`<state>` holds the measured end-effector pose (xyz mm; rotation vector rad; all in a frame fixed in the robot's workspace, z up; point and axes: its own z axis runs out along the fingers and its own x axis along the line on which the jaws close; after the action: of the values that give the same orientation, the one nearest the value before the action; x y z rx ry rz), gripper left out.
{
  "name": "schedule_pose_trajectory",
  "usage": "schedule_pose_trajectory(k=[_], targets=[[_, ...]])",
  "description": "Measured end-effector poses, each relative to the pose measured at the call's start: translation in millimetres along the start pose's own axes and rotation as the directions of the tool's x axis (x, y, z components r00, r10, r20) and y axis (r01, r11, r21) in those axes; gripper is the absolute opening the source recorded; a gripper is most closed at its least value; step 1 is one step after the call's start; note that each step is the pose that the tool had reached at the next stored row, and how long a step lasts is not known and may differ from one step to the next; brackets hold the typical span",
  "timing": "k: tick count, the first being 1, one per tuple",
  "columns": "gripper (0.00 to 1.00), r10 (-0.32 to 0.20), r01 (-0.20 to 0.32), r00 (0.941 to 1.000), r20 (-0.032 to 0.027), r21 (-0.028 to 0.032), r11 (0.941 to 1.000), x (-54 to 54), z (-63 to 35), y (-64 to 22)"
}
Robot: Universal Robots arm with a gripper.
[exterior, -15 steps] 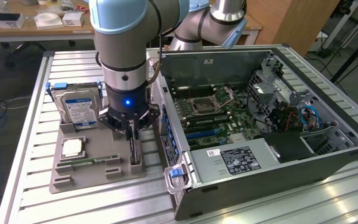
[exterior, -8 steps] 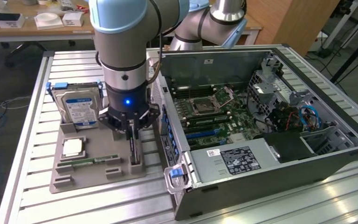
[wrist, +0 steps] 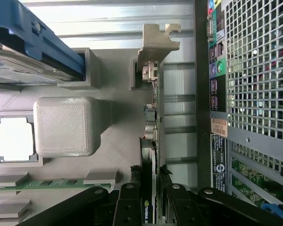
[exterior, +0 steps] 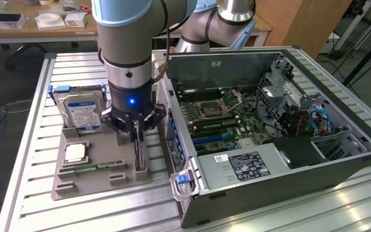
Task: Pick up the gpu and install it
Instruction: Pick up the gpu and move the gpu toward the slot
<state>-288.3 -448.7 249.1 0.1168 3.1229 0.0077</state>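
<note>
The gpu (exterior: 138,155) stands on its edge in a slot of the grey printed holder (exterior: 102,180) on the exterior view's left, beside the open computer case (exterior: 269,125). My gripper (exterior: 137,136) points straight down over it with a finger on each side of the card's top edge. In the wrist view the gpu (wrist: 151,117) runs away from the gripper (wrist: 150,203), with its pale metal bracket (wrist: 156,41) at the far end. The black fingers (wrist: 127,203) are letting go of the card. The card still sits in the holder.
The holder also carries a blue-labelled hard drive (exterior: 82,113), a square silver processor (exterior: 75,152) and a green memory stick (exterior: 98,166). The case's rear wall (wrist: 245,70) stands close beside the card. The motherboard (exterior: 227,121) lies exposed inside the case.
</note>
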Motion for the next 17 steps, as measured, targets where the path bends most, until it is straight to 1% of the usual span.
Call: schedule_pose_trajectory(k=[17], targets=[[0.26,0.0,0.0,1.0,0.0,0.0,1.0,-0.6,-34.6,0.2]])
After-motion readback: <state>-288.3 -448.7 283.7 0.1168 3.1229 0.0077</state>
